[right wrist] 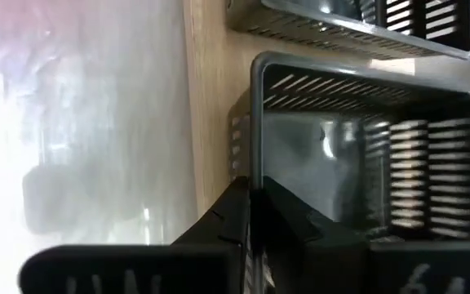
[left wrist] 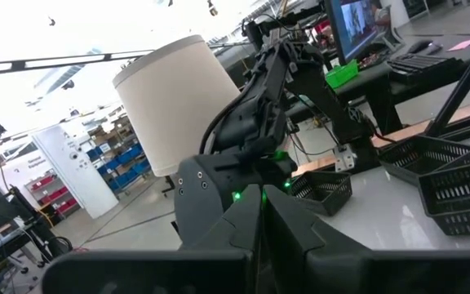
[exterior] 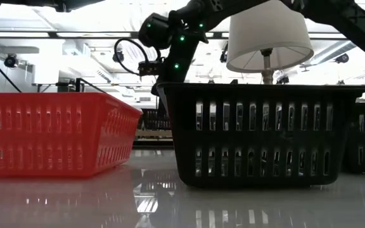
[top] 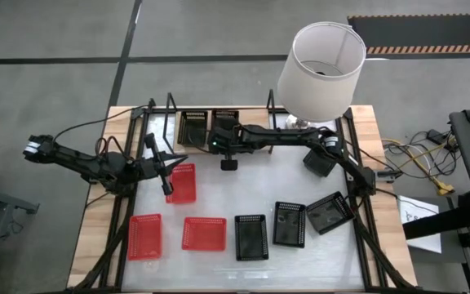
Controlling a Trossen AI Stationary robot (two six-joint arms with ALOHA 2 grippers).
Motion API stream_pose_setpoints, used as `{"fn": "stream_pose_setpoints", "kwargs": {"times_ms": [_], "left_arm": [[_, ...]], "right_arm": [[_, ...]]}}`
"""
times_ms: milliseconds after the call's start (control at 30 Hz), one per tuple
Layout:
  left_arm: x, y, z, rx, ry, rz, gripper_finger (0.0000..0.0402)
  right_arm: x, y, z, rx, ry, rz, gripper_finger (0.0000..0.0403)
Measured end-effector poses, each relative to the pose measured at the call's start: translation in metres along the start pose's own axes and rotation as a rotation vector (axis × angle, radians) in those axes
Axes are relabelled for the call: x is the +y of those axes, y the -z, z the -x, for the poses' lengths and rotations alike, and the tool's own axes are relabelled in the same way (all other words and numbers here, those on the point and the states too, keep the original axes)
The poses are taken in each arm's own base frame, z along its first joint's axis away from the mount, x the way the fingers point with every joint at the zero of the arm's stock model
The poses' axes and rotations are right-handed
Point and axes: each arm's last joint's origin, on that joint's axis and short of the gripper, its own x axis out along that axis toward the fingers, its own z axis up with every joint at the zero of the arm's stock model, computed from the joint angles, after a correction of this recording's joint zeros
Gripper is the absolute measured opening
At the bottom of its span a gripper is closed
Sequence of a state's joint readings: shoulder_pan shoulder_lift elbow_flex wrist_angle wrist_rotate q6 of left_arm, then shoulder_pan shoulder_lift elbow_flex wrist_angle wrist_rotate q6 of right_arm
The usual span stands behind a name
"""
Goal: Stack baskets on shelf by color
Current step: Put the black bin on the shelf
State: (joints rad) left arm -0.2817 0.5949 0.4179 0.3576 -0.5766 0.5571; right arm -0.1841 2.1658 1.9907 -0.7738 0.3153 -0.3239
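Right tool (right wrist: pixel 250 214), fingers nearly together, pinches the wall of a black basket (right wrist: pixel 357 155) on the wooden shelf (right wrist: pixel 210 114) (rear of tabletop). Left tool (top: pixel 167 186), closed and empty, hangs high above the tabletop.

I see the white worktop (top: pixel 300 175) with wood edges. On its near half lie three red baskets: one (top: pixel 145 236) at the left, one (top: pixel 204 233) beside it, and a third (top: pixel 181 183) farther back. To their right lie three black baskets (top: pixel 251 237) (top: pixel 289 224) (top: pixel 330 213), the last one skewed. Along the far edge I see the light-wood shelf (right wrist: pixel 210 122), carrying black baskets (top: pixel 193 127) side by side. A white-shaded lamp (top: pixel 321 69) stands at the far right.
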Motion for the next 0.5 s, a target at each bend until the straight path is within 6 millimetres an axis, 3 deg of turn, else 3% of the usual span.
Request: {"fn": "stream_pose_setpoints", "kwargs": {"times_ms": [500], "left_arm": [[0.0000,0.0001,0.0000,0.000,0.000,-0.001,0.0000]], "right_arm": [[-0.0007,-0.0003,0.0009,-0.001,0.010,-0.010,0.0073]]}}
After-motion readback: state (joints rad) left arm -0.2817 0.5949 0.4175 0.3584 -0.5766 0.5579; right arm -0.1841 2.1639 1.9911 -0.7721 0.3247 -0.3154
